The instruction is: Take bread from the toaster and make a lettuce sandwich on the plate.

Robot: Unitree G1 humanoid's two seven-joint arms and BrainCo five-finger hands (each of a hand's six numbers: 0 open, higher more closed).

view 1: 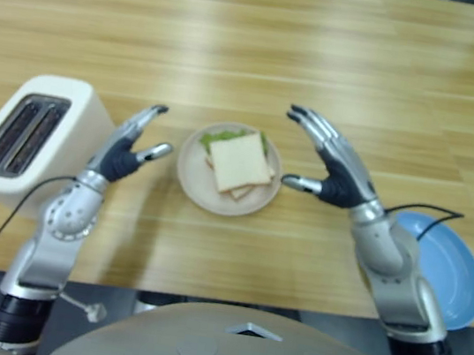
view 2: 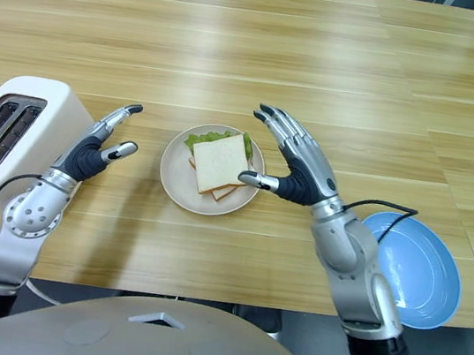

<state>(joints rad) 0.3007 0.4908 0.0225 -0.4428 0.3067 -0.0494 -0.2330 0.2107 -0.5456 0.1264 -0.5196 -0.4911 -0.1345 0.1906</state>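
toaster (view 1: pixel 32 142): far left of the frame, white, two slots facing up, parked on the wooden counter (view 1: pixel 239 44)
plate (view 1: pixel 192 180): dead centre, beige and round, flat on the counter between the two hands
sandwich (view 1: pixel 239 162): already stacked on the plate, white slice on top sitting a bit cornerwise, second slice peeking out at the lower edge
lettuce (view 1: pixel 218 137): green bit poking out from under the bread at the upper left of the plate
left hand (view 1: pixel 124 154): between toaster and plate, palm turned toward the plate, fingers spread wide, gripping nothing
right hand (view 1: pixel 336 170): just right of the plate, fingers fanned wide, thumb aimed at the plate's right rim, clearly not touching it
blue dish (view 1: pixel 450 272): lower right, past the right forearm, well apart from the plate
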